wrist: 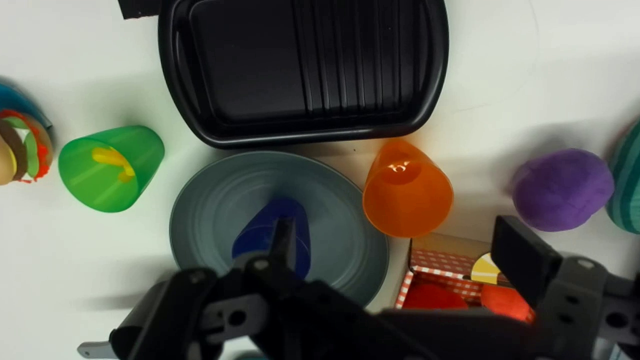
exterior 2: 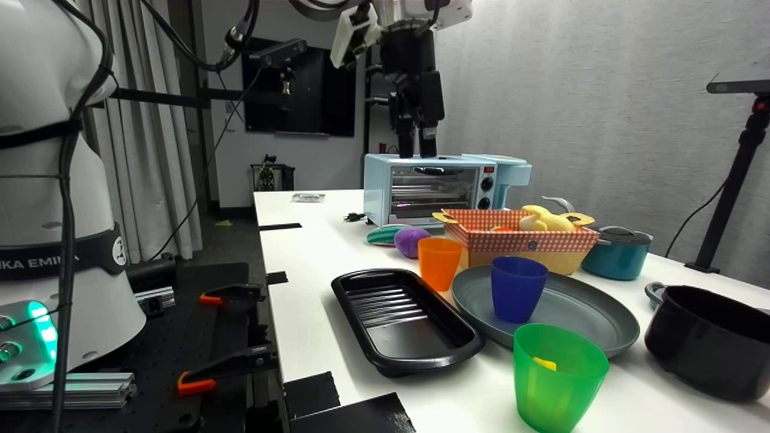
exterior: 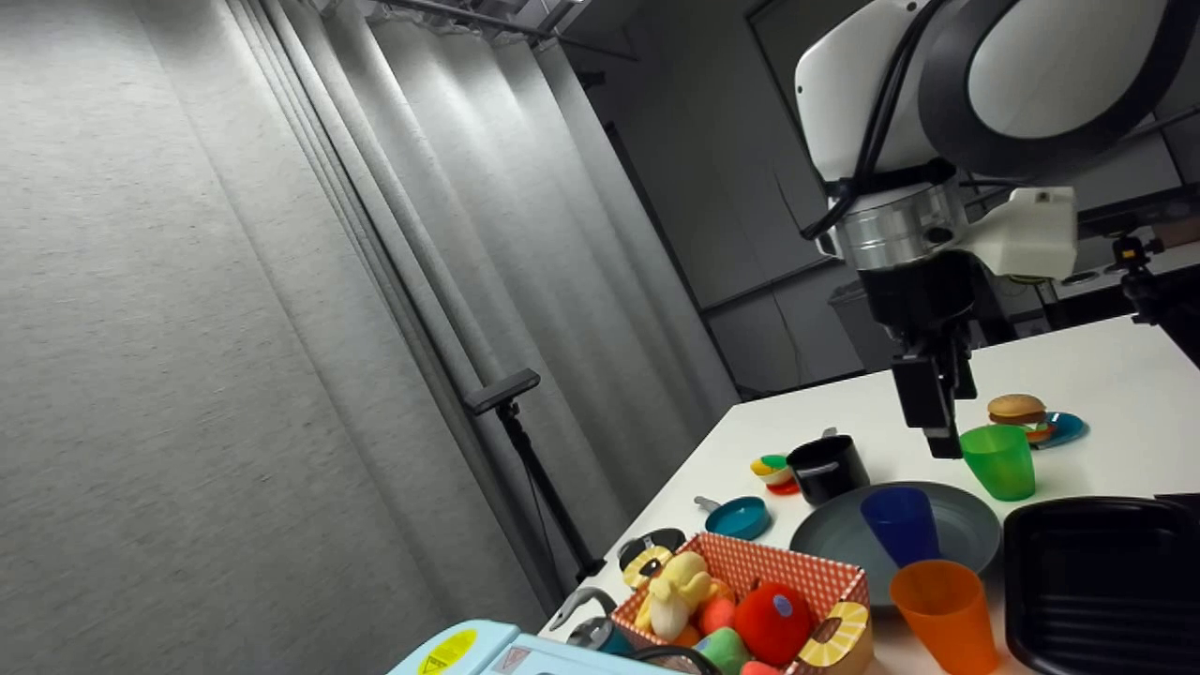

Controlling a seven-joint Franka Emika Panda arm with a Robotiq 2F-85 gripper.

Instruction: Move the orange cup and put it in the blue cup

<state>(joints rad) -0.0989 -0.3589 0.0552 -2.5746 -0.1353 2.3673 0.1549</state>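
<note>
The orange cup (exterior: 949, 619) stands upright on the white table, beside the grey plate; it shows in an exterior view (exterior 2: 439, 266) and in the wrist view (wrist: 412, 200). The blue cup (exterior: 902, 525) is dark blue, tumbler-shaped and close to the orange cup in size. It stands upright on the plate (exterior 2: 592, 313), and in the wrist view (wrist: 291, 209) my left-hand finger covers part of it. My gripper (exterior 2: 417, 147) is open and empty, high above the table; it also shows in an exterior view (exterior: 949, 422). In the wrist view (wrist: 393, 227) the orange cup lies below, between the spread fingers.
A black tray (exterior 2: 415, 337) lies beside the plate. A checked basket (exterior 2: 511, 240) of soft toys stands near the orange cup. A green cup (exterior 2: 556, 385) holding something yellow, a black pot (exterior 2: 704, 343), a purple toy (wrist: 562, 190) and a light-blue toaster oven (exterior 2: 379, 186) stand around.
</note>
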